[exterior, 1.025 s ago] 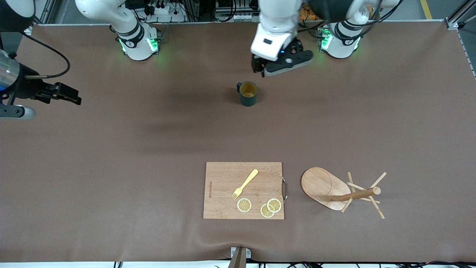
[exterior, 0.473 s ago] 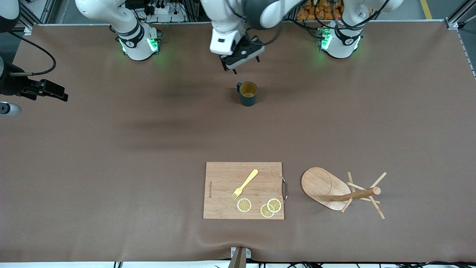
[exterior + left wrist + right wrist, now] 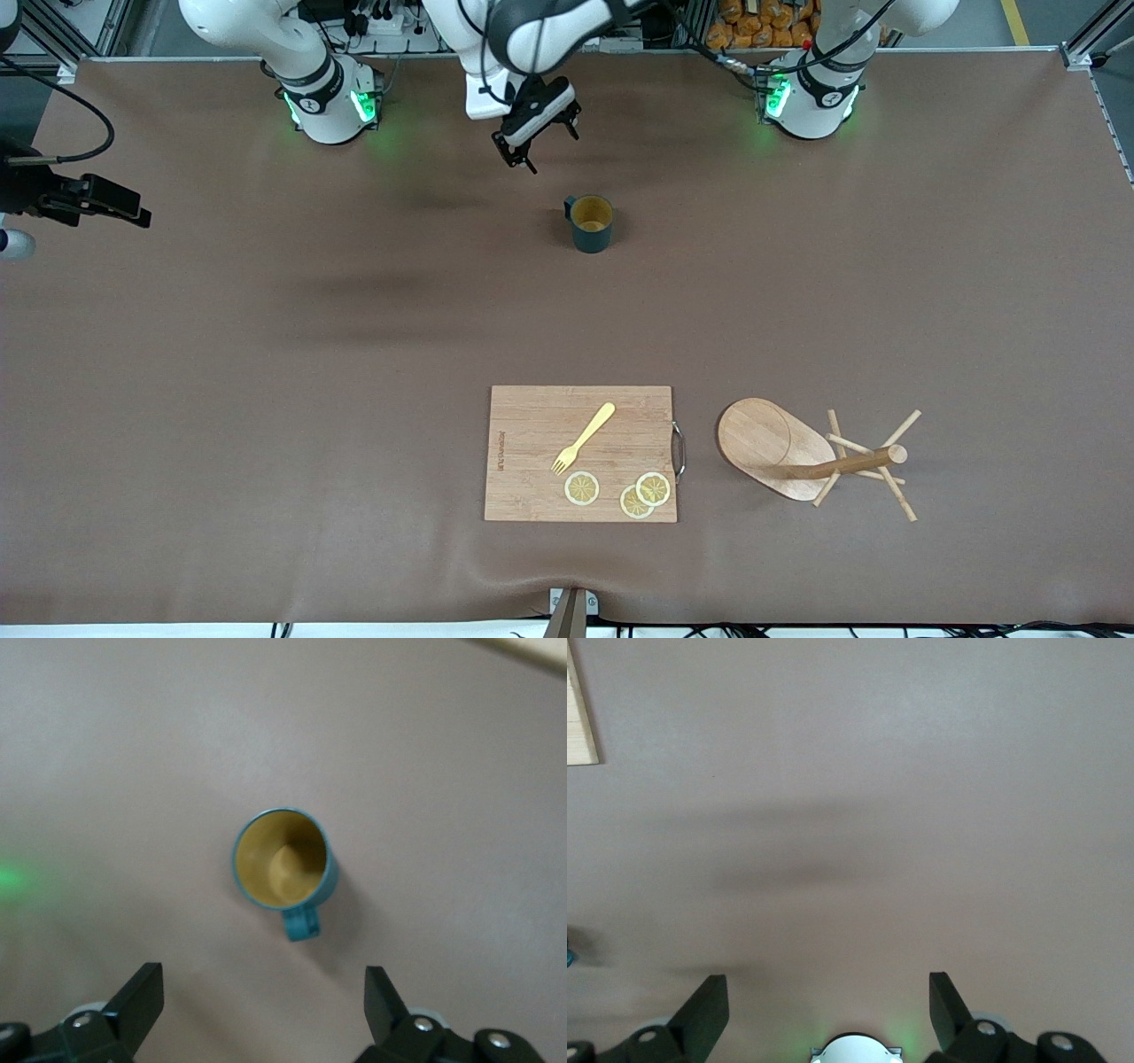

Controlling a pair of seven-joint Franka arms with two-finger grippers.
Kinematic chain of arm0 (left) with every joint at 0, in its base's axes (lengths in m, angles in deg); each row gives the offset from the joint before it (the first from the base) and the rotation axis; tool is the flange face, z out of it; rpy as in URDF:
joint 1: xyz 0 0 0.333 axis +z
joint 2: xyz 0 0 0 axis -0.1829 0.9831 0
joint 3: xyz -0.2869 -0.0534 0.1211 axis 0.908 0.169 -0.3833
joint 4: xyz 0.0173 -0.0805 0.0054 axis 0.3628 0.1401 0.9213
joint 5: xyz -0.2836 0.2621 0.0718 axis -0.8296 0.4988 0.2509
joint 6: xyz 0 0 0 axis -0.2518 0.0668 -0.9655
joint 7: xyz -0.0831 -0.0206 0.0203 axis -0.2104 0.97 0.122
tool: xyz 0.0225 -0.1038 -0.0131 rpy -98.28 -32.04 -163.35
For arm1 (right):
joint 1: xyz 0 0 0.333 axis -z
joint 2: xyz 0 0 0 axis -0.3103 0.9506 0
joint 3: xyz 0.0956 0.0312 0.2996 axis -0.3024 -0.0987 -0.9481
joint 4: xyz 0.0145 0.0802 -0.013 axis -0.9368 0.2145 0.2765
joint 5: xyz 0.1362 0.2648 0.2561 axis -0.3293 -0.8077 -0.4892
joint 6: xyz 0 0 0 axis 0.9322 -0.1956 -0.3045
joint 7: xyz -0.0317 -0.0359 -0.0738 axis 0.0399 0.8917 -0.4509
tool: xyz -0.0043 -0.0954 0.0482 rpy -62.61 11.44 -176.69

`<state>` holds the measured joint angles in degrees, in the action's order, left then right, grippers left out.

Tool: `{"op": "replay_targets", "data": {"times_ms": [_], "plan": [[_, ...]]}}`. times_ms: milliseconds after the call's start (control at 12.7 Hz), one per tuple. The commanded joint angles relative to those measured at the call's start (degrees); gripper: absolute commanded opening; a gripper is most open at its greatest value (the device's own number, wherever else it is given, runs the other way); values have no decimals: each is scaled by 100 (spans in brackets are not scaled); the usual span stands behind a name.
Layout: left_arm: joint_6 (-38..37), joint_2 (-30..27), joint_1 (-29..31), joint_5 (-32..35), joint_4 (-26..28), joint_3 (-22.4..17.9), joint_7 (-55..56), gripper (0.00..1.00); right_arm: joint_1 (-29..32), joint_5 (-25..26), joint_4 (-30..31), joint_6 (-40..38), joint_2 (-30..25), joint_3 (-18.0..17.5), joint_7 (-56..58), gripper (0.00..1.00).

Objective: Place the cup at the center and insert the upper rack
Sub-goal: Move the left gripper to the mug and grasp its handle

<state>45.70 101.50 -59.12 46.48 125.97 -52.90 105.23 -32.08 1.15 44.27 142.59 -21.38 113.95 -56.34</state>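
Right gripper (image 3: 133, 215): we see it spread wide, empty, waiting over the table's right-arm end.
Left gripper (image 3: 532, 142): jaws apart, hovering above bare table.
Cup (image 3: 591, 223): upright near the bases.
Upper rack (image 3: 802, 452): tipped over beside our cutting board (image 3: 532, 443).

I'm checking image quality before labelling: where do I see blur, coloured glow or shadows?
Front view: sharp; green glow at both arm bases, soft shadow bands across the table. Left wrist view: soft focus on the cup, green spot at one edge, open left claw. Right wrist view: faint shadow streaks, open right claw.
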Motion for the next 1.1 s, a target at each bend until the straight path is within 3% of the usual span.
{"op": "replay_targets", "data": {"times_ms": [0,237,315,394,473,552,710,1025], "plan": [[-101,594,-773,695,-266,-441,978,100,-73,185,146,50,-279,-217,-35,100],[-163,1121,-2046,706,-591,-1811,1078,100,-99,185,120,50,-279,-226,-96,100],[-163,1219,-2259,705,-617,-2015,1078,100,-47,185,120,76,-270,-261,-96,100],[-189,1316,-2322,714,-679,-2061,1087,100,319,177,94,111,-227,-636,-96,100],[-250,1334,-2358,714,-697,-2061,1095,100,1036,168,102,111,-200,-1344,-96,100],[-294,1343,-2428,732,-705,-2079,1182,91,1617,185,102,94,-200,-1978,-96,100],[-400,1334,-2428,732,-706,-2096,1385,84,2288,185,102,93,-191,-2614,-96,100],[-496,1422,-2437,688,-706,-2255,1797,80,4247,159,172,207,-139,-4573,-96,100]]}}
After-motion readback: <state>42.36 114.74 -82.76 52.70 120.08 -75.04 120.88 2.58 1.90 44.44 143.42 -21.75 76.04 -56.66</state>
